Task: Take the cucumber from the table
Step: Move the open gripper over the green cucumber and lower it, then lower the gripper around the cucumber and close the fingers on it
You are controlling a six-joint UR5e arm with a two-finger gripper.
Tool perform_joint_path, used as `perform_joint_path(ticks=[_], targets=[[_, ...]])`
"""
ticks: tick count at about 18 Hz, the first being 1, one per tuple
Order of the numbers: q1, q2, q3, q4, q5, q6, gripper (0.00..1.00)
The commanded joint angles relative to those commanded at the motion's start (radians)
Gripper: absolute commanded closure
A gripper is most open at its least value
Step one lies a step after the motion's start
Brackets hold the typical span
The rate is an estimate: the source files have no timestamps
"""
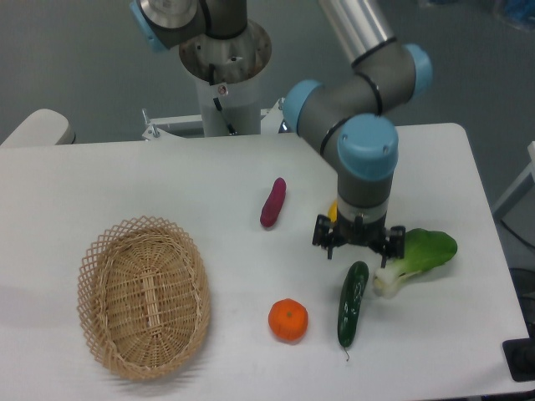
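The cucumber (352, 302) is a slim dark green cylinder lying nearly lengthwise on the white table (125, 184), its thin stem tip pointing toward the front edge. My gripper (359, 243) hangs just above the cucumber's far end, pointing down. Its black fingers (323, 236) are spread apart with nothing between them, so it is open. It does not touch the cucumber.
A bok choy (418, 257) lies right of the gripper, close to its fingers. An orange (287, 320) sits left of the cucumber. A purple sweet potato (272, 201) lies further back. A wicker basket (142, 296) stands at the front left. A yellow item is mostly hidden behind the wrist.
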Motion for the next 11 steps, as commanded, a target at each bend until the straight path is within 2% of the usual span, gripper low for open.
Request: perform_joint_path(ticks=[7, 11], targets=[[0.0, -0.074, 0.015, 0.015, 0.0, 0.044, 0.0], [-0.003, -0.101, 0.017, 0.048, 0.0, 0.054, 0.0]])
